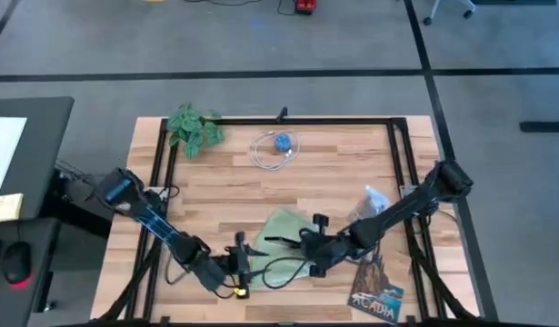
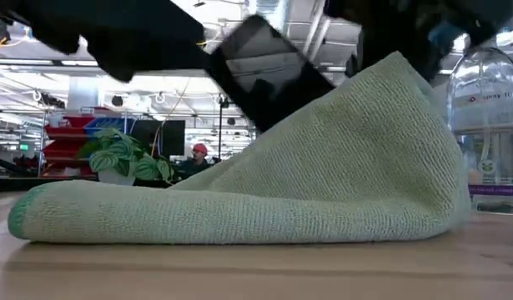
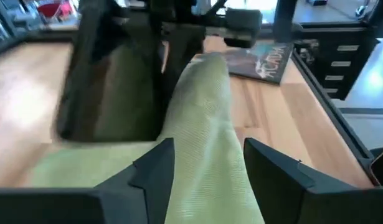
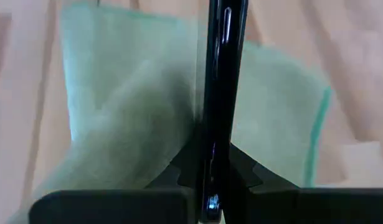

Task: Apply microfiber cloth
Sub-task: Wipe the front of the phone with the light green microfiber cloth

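The pale green microfiber cloth (image 1: 284, 222) lies near the table's front middle. In the low view one side of the cloth (image 2: 281, 183) rises to a peak and the rest lies flat on the wood. A black phone (image 1: 281, 240) hangs tilted over it. My right gripper (image 1: 302, 243) comes from the right and is shut on the phone (image 4: 219, 74), which shows edge-on. My left gripper (image 1: 256, 263) comes from the left, low over the front edge, and is open above a raised ridge of the cloth (image 3: 203, 112). My left gripper holds its two fingers apart above a raised fold of the cloth (image 3: 207, 155), coming about level from the table's left. The ridge runs on beyond the fingers toward the phone (image 3: 110, 81). The rest of the cloth lies on the table. My right gripper pinches the phone's two flat faces (image 4: 217, 146) at one end, coming from the table's right and slanting down. The phone stands clear of the table and tilted (image 2: 264, 71). Its lower edge meets the cloth's raised slope (image 2: 277, 125).
A leafy plant (image 1: 193, 127) stands at the far left, and a coiled white cable with a blue piece (image 1: 277, 147) lies at the far middle. A clear spray bottle (image 2: 490, 117) stands at the right and a book (image 1: 377, 291) lies at the near right. Black frame rails (image 1: 406, 154) border the table.
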Controlling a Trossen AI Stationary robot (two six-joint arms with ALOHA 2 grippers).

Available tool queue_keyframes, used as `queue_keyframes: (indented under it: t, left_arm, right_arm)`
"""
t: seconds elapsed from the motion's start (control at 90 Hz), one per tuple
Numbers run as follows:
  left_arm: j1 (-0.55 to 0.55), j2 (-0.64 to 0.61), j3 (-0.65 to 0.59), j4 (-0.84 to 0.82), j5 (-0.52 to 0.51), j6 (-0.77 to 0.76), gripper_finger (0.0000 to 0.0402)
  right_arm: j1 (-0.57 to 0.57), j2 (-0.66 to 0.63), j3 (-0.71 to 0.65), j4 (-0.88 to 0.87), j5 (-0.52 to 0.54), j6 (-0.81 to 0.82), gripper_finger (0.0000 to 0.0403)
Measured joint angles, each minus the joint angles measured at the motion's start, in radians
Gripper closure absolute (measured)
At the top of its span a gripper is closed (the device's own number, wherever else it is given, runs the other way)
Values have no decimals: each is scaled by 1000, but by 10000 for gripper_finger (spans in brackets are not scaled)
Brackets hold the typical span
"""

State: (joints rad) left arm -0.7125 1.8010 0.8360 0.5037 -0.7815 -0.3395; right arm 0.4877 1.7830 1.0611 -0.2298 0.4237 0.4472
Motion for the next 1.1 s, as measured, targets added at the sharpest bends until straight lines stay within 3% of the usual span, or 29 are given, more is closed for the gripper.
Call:
queue_keyframes:
  t: [0.178, 0.311, 0.533, 0.633, 0.756, 0.9, 1.0, 1.1]
  left_arm:
    - [22, 114, 116, -5, 57, 24, 248]
    - [27, 161, 218, -135, 83, 120, 265]
    - [35, 282, 427, -309, -94, 414, 265]
    - [58, 327, 494, -365, -171, 447, 247]
    - [84, 348, 532, -457, -196, 366, 223]
    - [98, 347, 536, -628, -197, 153, 221]
    - [102, 347, 535, -681, -190, 92, 256]
    - [111, 347, 535, -693, -149, 65, 321]
  right_arm:
    - [-23, 36, 2, 23, -14, 45, 388]
    - [-44, 31, 2, 20, -21, 52, 388]
    - [-76, 24, 2, 18, -33, 50, 388]
    - [-77, 24, 2, 17, -40, 50, 388]
    - [-66, 15, 2, -14, -55, 51, 388]
    - [-47, 15, 2, -34, -54, 52, 388]
    - [-33, 15, 2, -37, -53, 65, 388]
    - [-22, 13, 2, -37, -53, 76, 387]
